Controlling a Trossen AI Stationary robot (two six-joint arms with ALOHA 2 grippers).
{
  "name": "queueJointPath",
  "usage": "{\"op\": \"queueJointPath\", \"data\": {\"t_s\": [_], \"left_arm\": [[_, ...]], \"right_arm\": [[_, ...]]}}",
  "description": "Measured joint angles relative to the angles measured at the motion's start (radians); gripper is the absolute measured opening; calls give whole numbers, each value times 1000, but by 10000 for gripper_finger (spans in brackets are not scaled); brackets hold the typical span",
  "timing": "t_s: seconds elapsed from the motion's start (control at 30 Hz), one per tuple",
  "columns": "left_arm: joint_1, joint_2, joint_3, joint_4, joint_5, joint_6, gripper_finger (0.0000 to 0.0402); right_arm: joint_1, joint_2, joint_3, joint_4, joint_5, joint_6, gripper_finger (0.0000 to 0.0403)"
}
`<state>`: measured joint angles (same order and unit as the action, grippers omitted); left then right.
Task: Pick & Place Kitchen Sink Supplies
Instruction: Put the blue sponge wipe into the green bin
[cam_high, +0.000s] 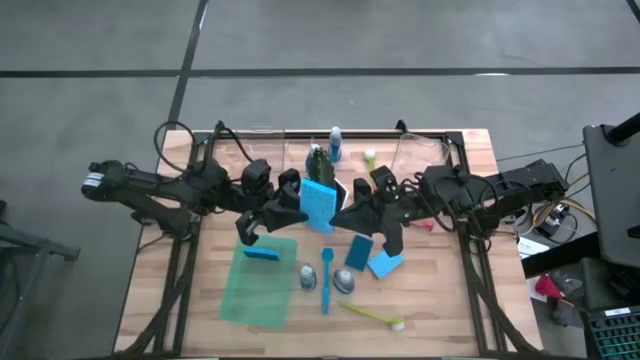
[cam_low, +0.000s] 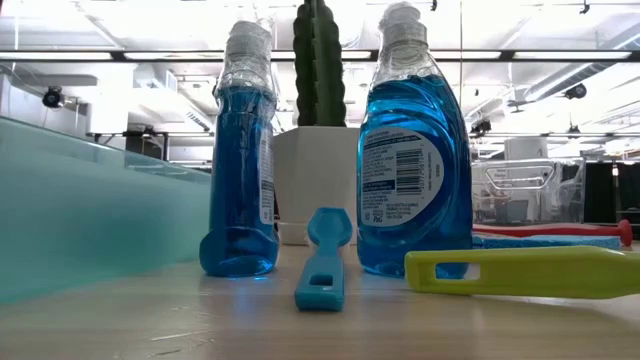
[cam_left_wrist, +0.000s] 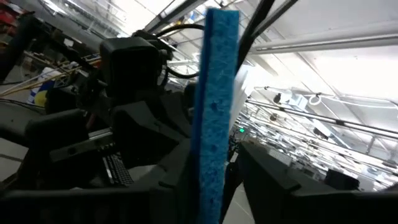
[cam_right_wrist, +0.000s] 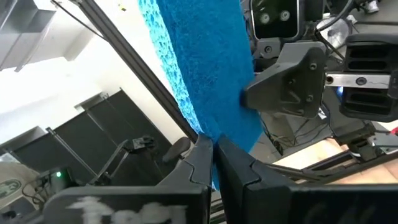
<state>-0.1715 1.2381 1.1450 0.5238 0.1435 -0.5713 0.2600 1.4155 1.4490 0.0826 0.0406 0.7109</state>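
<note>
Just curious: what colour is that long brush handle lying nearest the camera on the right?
Yellow-green; the brush handle shows best in the low view.

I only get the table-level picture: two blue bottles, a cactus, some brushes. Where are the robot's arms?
Observer: Both meet above mid-table at a light blue sponge, which stands on edge.
Operator: Which one has it?
Observer: The right gripper is shut on the sponge's edge. The left gripper is at its other end.
Operator: Is anything put away?
Observer: A dark blue sponge lies on the green tray.
</note>
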Motion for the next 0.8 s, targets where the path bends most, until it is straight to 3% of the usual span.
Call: {"op": "queueJointPath", "data": {"t_s": [0.33, 0.53, 0.8], "left_arm": [[0, -13, 0, -5, -27, -27, 23], [0, -66, 0, -68, 26, -63, 21], [-1, -206, 0, -387, 61, -66, 24]], "right_arm": [[0, 0, -1, 2, 12, 5, 9], [2, -1, -2, -4, 14, 15, 43], [2, -2, -2, -101, -19, -7, 111]]}}
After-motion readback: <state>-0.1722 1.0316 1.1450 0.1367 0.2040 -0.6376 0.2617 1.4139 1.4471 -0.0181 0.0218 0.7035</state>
